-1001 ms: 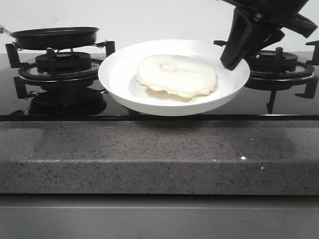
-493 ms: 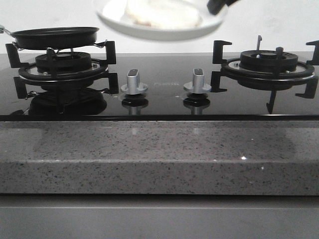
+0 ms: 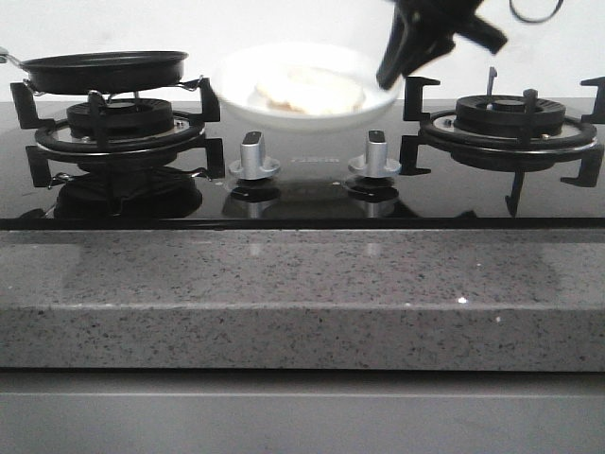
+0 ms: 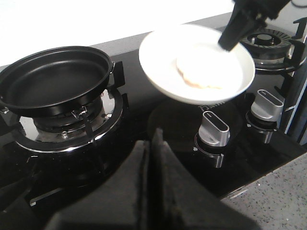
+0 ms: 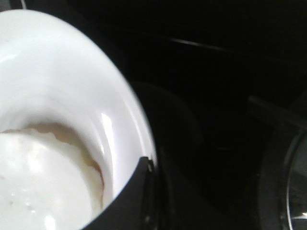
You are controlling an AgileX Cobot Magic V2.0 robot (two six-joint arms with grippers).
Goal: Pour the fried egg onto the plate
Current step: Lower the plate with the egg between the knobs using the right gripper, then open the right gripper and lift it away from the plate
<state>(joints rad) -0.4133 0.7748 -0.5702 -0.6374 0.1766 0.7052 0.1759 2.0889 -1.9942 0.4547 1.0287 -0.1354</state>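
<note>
The white plate (image 3: pixel 236 78) is held above the glass hob, behind the knobs and between the two burners. The fried egg (image 3: pixel 310 89) lies flat in it. My right gripper (image 3: pixel 390 78) is shut on the plate's right rim. The left wrist view shows the plate (image 4: pixel 160 60), the egg (image 4: pixel 201 73) and the right gripper (image 4: pixel 229 39) on the rim. The right wrist view shows the plate (image 5: pixel 62 86), the egg (image 5: pixel 43 182) and the right gripper (image 5: pixel 149 165) close up. The black frying pan (image 3: pixel 104 68) sits empty on the left burner. My left gripper (image 4: pixel 149 140) is shut and empty, over the hob's front left part.
Two silver knobs (image 3: pixel 253 156) (image 3: pixel 375 153) stand on the black glass hob in front of the plate. The right burner with its black pan support (image 3: pixel 510 123) is bare. A speckled grey stone counter edge (image 3: pixel 302 293) runs along the front.
The right gripper lifted the plate with the egg from low at the hob's front, up past the top of the view, and now holds it lower and further back behind the knobs.
</note>
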